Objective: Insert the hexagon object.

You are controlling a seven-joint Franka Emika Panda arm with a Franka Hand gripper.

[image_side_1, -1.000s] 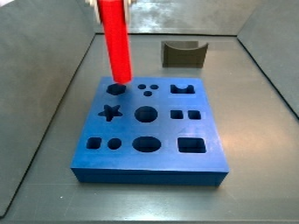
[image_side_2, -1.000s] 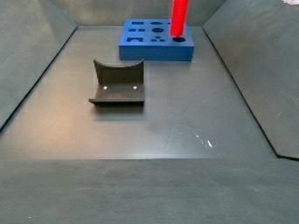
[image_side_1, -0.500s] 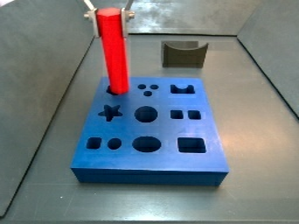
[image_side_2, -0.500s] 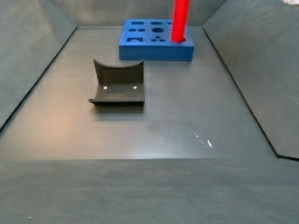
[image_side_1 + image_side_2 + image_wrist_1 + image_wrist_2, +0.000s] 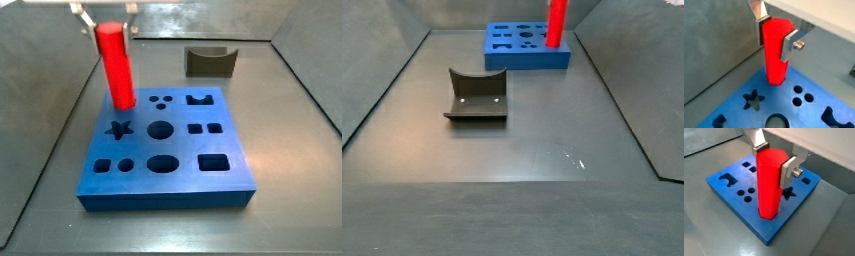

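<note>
Gripping the hexagon object (image 5: pixel 769 183) near its top, your claw (image 5: pixel 772 158) holds it upright, long axis vertical. Its lower end sits at a corner hole of the blue block (image 5: pixel 171 150), so your move looks to be straight down.

Open counter (image 5: pixel 529 190) across the near floor, nothing in the way. Fixture (image 5: pixel 476 96) mid-floor, well apart from blue block (image 5: pixel 527 48) by the far wall. Upright red rod (image 5: pixel 115 67) on block's corner, clamped in pincer (image 5: pixel 777 34). One side wall close beside block.
</note>
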